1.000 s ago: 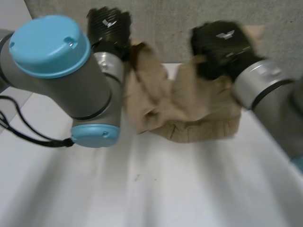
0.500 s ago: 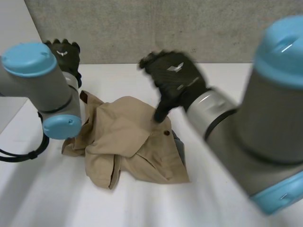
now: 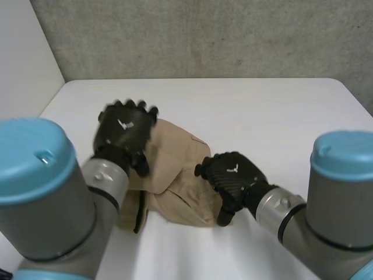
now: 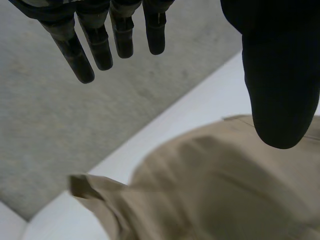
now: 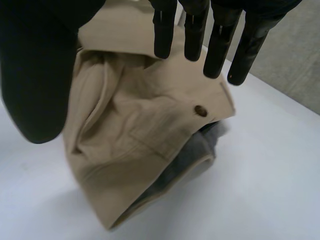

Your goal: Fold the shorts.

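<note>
Grey concrete wall [image 3: 204, 35] backs a white worktop [image 3: 274, 116]. On it the tan fabric shorts [image 3: 175, 189] lie in a bunched heap, on the near side and toward the robot's left of the middle. The heap is loosely doubled over, not flat. In the right wrist view a small brown button [image 5: 201, 110] and a strip of grey inner lining [image 5: 182, 167] show at one turned-back edge.

The left robot hand [image 3: 124, 133] hangs over the heap's far left side, fingers straight and thumb spread away, with nothing in it. The right robot hand [image 3: 232, 175] is at the heap's right edge, likewise spread wide and empty. Whether it touches the cloth cannot be told.

By my reading, the fold proper is not yet begun, and the step in hand is laying the shorts out. The next move likely calls for each robot hand to pinch an edge or corner and draw the cloth apart until it lies flat, since a fold made on this lump would come out crooked.
</note>
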### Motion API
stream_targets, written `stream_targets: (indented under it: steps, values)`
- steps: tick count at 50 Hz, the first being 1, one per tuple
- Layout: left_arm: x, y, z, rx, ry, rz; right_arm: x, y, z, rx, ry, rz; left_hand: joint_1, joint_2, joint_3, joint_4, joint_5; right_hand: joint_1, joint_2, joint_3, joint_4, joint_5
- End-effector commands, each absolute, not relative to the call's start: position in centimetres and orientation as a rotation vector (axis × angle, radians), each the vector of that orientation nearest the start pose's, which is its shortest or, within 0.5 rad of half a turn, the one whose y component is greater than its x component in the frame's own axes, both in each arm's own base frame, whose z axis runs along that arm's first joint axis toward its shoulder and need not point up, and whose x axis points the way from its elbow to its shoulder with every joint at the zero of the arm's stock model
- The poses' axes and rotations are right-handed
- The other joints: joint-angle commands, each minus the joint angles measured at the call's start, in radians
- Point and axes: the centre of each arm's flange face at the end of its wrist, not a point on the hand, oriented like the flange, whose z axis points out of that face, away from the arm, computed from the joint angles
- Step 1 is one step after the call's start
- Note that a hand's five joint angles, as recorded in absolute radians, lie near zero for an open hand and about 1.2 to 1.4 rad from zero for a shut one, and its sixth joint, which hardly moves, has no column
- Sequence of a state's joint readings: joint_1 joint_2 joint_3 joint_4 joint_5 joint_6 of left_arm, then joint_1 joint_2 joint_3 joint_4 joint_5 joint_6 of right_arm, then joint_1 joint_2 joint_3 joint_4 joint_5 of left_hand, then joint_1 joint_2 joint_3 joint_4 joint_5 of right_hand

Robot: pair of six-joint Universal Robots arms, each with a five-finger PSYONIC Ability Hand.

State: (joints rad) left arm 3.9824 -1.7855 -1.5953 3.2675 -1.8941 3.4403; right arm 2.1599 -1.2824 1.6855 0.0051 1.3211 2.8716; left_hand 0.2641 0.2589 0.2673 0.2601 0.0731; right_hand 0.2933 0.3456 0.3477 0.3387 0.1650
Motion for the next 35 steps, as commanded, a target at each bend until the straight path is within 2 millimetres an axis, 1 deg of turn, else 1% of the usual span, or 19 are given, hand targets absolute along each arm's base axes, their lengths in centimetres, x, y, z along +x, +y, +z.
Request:
stream_targets:
  steps: [1,2,6,9,11,13,16,20,22,24,27,28,29,31,33,35]
  values:
    - [-31.3,-17.2,20.1,0.99,2.282,-1.982,30.1,-17.4,15.6,-1.087,2.046,-1.473,0.257,0.263,0.254,0.261,0.274,0.179,0.127,0.125,0.134,0.133]
    - [-31.6,-17.2,19.4,1.006,2.291,-1.957,30.1,-17.5,15.1,-1.068,2.065,-1.464,0.284,0.289,0.281,0.288,0.3,0.194,0.141,0.139,0.148,0.148]
    - [-31.7,-17.5,18.5,0.988,2.29,-1.922,29.9,-17.7,13.9,-1.033,2.122,-1.444,0.29,0.295,0.287,0.294,0.306,0.214,0.162,0.16,0.169,0.168]
    - [-31.6,-17.8,18.1,0.963,2.286,-1.895,30.0,-18.1,13.1,-1.02,2.146,-1.46,0.381,0.386,0.377,0.385,0.397,0.258,0.206,0.204,0.213,0.212]
    - [-31.5,-18.1,18.1,0.939,2.281,-1.885,30.1,-18.5,12.6,-1.016,2.155,-1.471,0.504,0.509,0.501,0.508,0.52,0.279,0.227,0.225,0.234,0.233]
    - [-31.3,-18.2,18.1,0.924,2.277,-1.88,30.2,-18.6,12.2,-1.017,2.159,-1.465,0.68,0.685,0.676,0.684,0.696,0.314,0.262,0.26,0.269,0.268]
    - [-31.0,-18.5,18.2,0.904,2.277,-1.877,30.3,-18.8,11.8,-1.02,2.165,-1.46,0.835,0.841,0.832,0.839,0.852,0.314,0.262,0.26,0.269,0.268]
    - [-30.5,-18.8,18.5,0.883,2.274,-1.876,30.4,-18.9,11.4,-1.025,2.17,-1.452,0.883,0.888,0.88,0.887,0.899,0.317,0.265,0.263,0.272,0.271]
    - [-30.4,-18.8,18.8,0.875,2.271,-1.883,30.5,-19.0,11.4,-1.024,2.169,-1.45,0.895,0.9,0.891,0.899,0.911,0.361,0.309,0.307,0.316,0.315]
    - [-30.0,-19.0,19.5,0.849,2.262,-1.904,30.5,-19.1,11.3,-1.024,2.169,-1.45,0.895,0.9,0.892,0.899,0.911,0.385,0.332,0.33,0.339,0.338]
    - [-29.5,-19.2,20.1,0.821,2.257,-1.914,30.7,-19.3,11.2,-1.026,2.167,-1.452,0.895,0.9,0.892,0.899,0.911,0.499,0.446,0.444,0.453,0.452]
    - [-29.2,-19.2,20.5,0.808,2.251,-1.927,30.7,-19.3,11.1,-1.026,2.168,-1.451,0.892,0.897,0.889,0.896,0.908,0.56,0.508,0.506,0.515,0.514]
    - [-29.1,-19.1,20.7,0.806,2.249,-1.931,30.7,-19.3,11.0,-1.026,2.171,-1.45,0.892,0.897,0.889,0.896,0.908,0.68,0.628,0.626,0.635,0.634]
    - [-29.0,-19.0,21.1,0.796,2.244,-1.944,30.8,-19.4,11.0,-1.025,2.167,-1.455,0.892,0.897,0.889,0.896,0.908,0.845,0.792,0.79,0.799,0.798]
    - [-28.6,-18.8,21.4,0.787,2.241,-1.948,30.9,-19.7,11.2,-1.02,2.153,-1.474,0.886,0.891,0.883,0.89,0.902,1.102,1.049,1.047,1.056,1.055]
    - [-28.1,-18.9,21.6,0.771,2.239,-1.947,30.9,-19.9,11.4,-1.013,2.144,-1.497,0.877,0.882,0.874,0.881,0.894,1.103,1.051,1.049,1.058,1.057]
